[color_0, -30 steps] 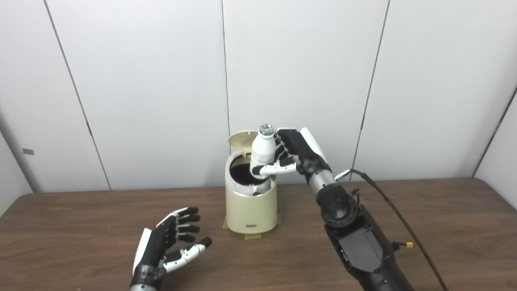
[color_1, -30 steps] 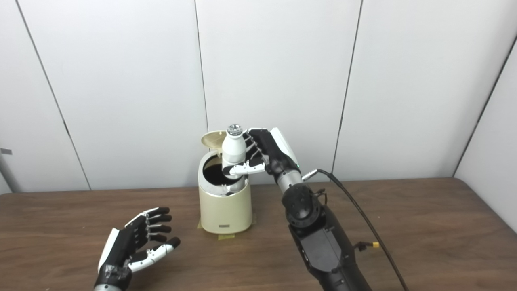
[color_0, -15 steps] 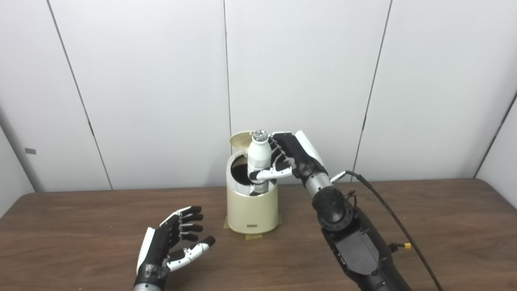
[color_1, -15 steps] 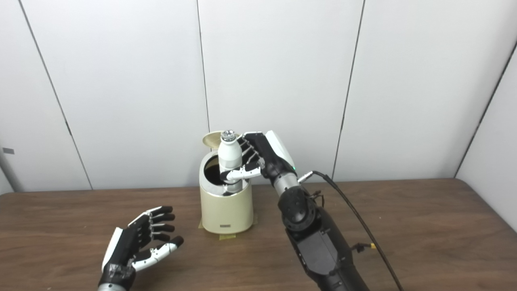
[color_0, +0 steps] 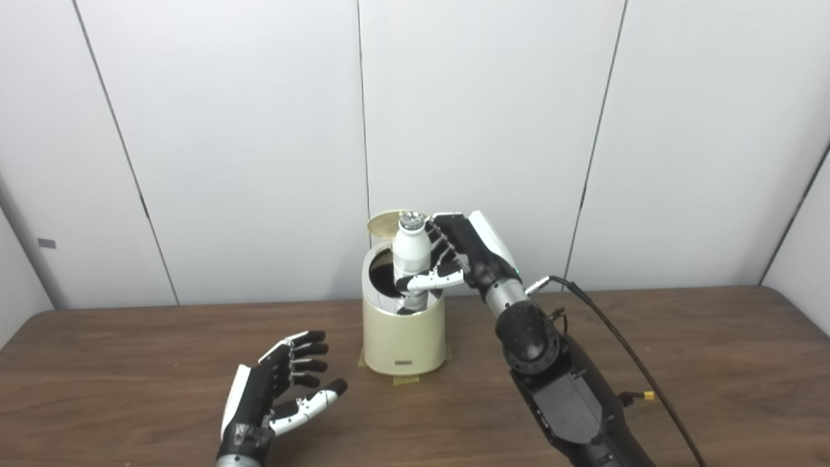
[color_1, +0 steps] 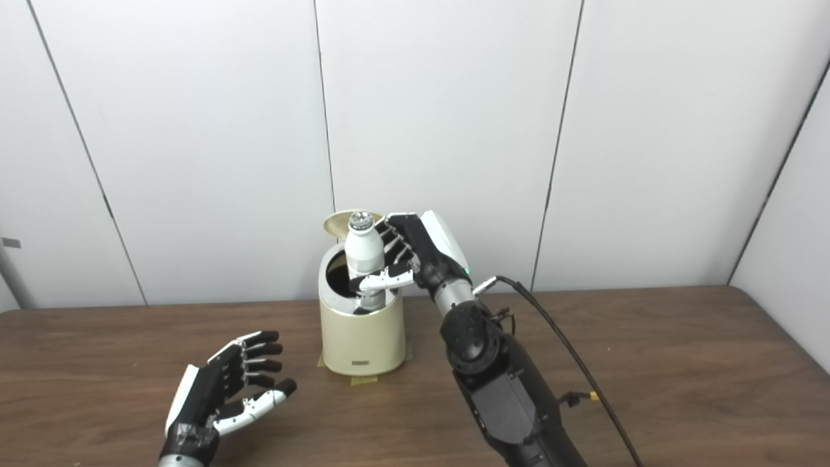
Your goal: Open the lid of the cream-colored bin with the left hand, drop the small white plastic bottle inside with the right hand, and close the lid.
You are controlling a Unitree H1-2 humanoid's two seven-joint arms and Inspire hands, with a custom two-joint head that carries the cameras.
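Observation:
The cream-colored bin point(color_0: 403, 337) stands on the brown table with its round lid point(color_0: 384, 224) tipped up at the back and its dark mouth showing. My right hand point(color_0: 463, 256) is shut on the small white plastic bottle point(color_0: 410, 254), held upright over the bin's mouth, with its base reaching the rim on the right side. The bottle's silver cap is level with the lid. My left hand point(color_0: 275, 392) is open, palm turned inward, low over the table to the left of the bin and apart from it.
Strips of tape point(color_0: 405, 379) lie under the bin's base. A black cable point(color_0: 622, 353) with a yellow connector runs from my right forearm across the table's right side. White wall panels stand close behind the bin.
My right hand has carried the bottle down and a little left over the bin's mouth. The left hand has stayed where it was, open.

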